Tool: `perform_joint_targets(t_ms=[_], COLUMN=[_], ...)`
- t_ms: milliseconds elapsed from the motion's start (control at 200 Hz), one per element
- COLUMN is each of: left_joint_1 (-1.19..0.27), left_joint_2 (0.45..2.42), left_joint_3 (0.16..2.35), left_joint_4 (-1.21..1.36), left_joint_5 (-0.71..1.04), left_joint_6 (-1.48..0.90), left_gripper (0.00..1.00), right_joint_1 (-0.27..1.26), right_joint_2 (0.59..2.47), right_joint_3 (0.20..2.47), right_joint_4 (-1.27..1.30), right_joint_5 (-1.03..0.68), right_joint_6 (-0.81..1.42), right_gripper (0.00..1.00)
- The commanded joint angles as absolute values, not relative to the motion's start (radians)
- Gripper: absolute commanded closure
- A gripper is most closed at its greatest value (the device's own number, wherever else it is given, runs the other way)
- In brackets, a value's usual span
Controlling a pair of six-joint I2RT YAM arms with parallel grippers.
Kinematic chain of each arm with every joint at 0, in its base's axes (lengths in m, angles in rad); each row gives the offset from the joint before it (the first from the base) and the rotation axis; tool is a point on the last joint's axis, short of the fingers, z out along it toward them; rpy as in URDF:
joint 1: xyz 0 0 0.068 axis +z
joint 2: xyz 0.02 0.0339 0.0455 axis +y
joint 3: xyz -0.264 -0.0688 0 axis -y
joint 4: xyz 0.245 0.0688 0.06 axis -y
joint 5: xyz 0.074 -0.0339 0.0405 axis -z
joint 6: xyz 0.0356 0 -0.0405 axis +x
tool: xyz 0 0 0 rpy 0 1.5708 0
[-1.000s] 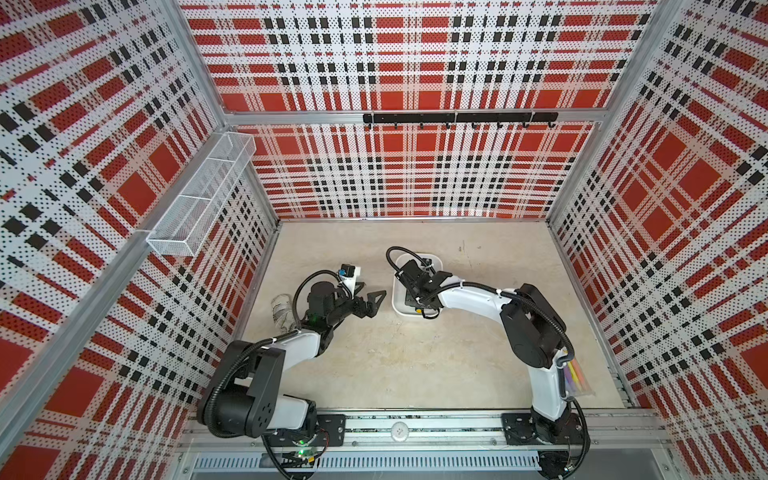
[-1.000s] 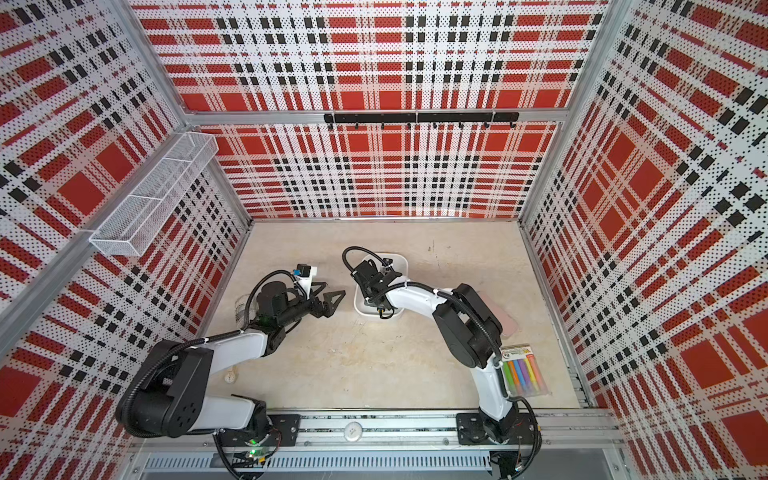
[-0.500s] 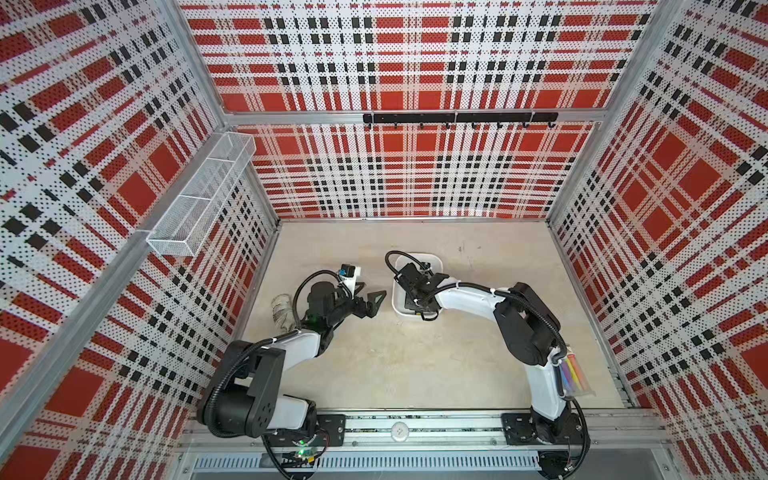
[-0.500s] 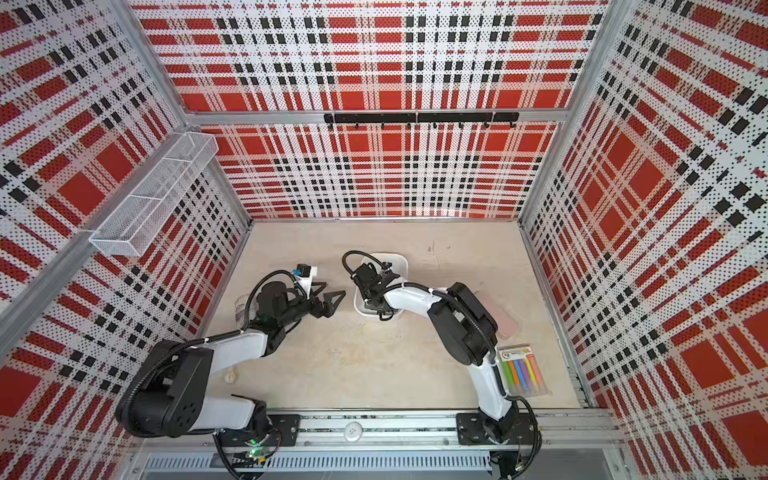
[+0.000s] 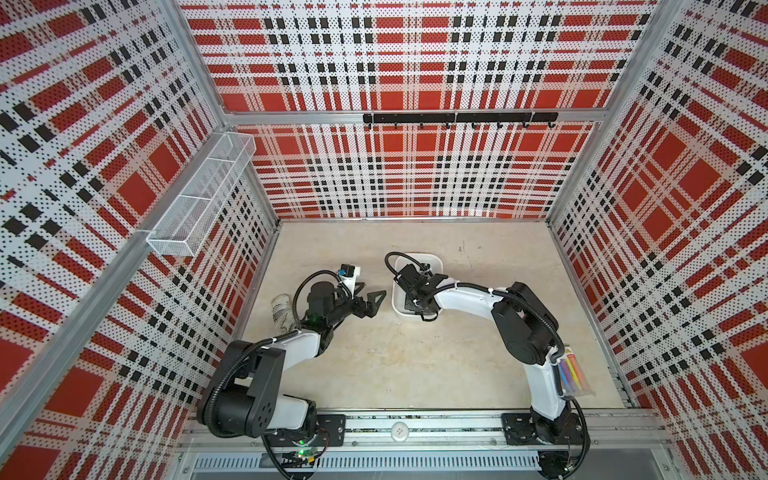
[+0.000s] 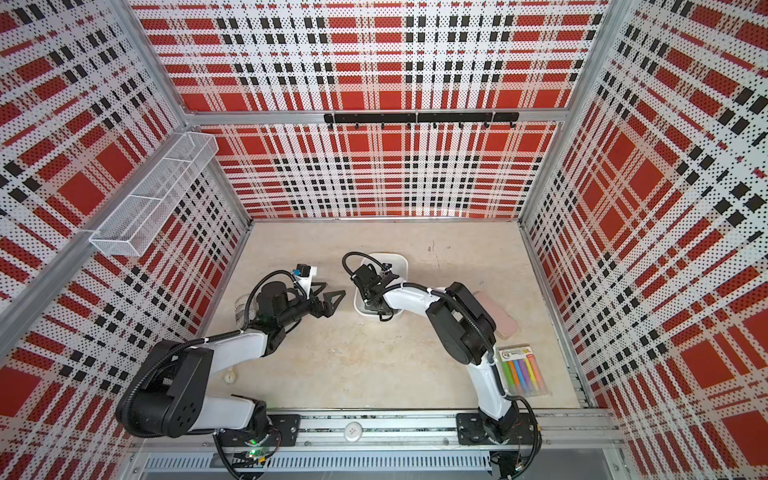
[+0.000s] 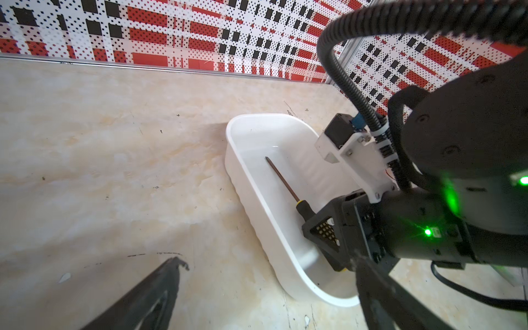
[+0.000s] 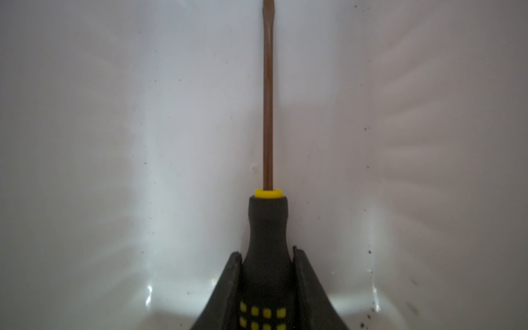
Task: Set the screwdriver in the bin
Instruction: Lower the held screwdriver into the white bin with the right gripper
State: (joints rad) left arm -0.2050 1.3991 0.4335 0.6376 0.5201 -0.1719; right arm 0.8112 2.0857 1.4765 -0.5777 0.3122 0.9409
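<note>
you see red, white and black plaid walls point(image 5: 415, 166) closing in a pale stone-patterned table point(image 5: 415, 365) on three sides. your left arm point(image 5: 266, 361) rises from the lower left in both top views and your right arm point(image 5: 523, 324) from the lower right, both bending in towards the middle of the table. a white wire-mesh basket point(image 5: 203, 199) hangs on the wall at upper left, and a black hook rail point(image 5: 457, 118) runs along the back wall at top centre.

the bin point(image 5: 432, 259) sits at the centre of the table, long side running away from you. a pack of coloured markers point(image 6: 523, 370) lies at lower right beside the right arm's base, a pink flat case point(image 6: 496, 316) sits just above it, and a crumpled clear cup point(image 5: 282, 307) lies at centre left.

the left gripper point(image 5: 370, 293) is just left of the bin with its jaws apart and nothing between them. the right gripper point(image 8: 267, 253) is down inside the bin, jaws clamped on the black handle of the screwdriver point(image 7: 283, 183). the shaft points along the bin's length, inside its walls point(image 7: 257, 134). you cannot tell whether the tip touches the floor of the bin.
</note>
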Motion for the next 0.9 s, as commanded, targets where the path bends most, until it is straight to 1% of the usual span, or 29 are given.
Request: perform_joint_targets(t_ms=[0, 40, 125, 200, 331, 536, 686, 897], left_joint_1=[-0.194, -0.195, -0.195, -0.194, -0.195, -0.195, -0.195, -0.195], left_joint_2=[1.399, 1.399, 1.399, 1.399, 1.398, 1.399, 1.4, 1.399], left_joint_3=[0.424, 0.424, 0.424, 0.423, 0.424, 0.423, 0.424, 0.425], left_joint_4=[0.658, 0.659, 0.66, 0.659, 0.66, 0.659, 0.659, 0.66], left_joint_5=[0.538, 0.538, 0.538, 0.538, 0.538, 0.54, 0.54, 0.539], left_joint_6=[-0.172, -0.172, -0.172, -0.172, -0.173, -0.173, -0.173, -0.174], left_gripper=[0.02, 0.02, 0.02, 0.02, 0.02, 0.02, 0.02, 0.02], right_joint_1=[0.807, 0.806, 0.805, 0.805, 0.805, 0.804, 0.804, 0.804], right_joint_2=[2.112, 2.113, 2.117, 2.118, 2.118, 2.115, 2.1, 2.095], right_joint_3=[1.499, 1.5, 1.503, 1.503, 1.506, 1.515, 1.519, 1.522], right_joint_4=[-0.585, -0.584, -0.586, -0.586, -0.59, -0.603, -0.615, -0.623], right_joint_5=[0.308, 0.308, 0.305, 0.305, 0.307, 0.314, 0.324, 0.33], right_joint_6=[0.956, 0.954, 0.951, 0.95, 0.951, 0.947, 0.946, 0.936], right_gripper=[0.98, 0.95, 0.93, 0.85, 0.78, 0.74, 0.65, 0.64])
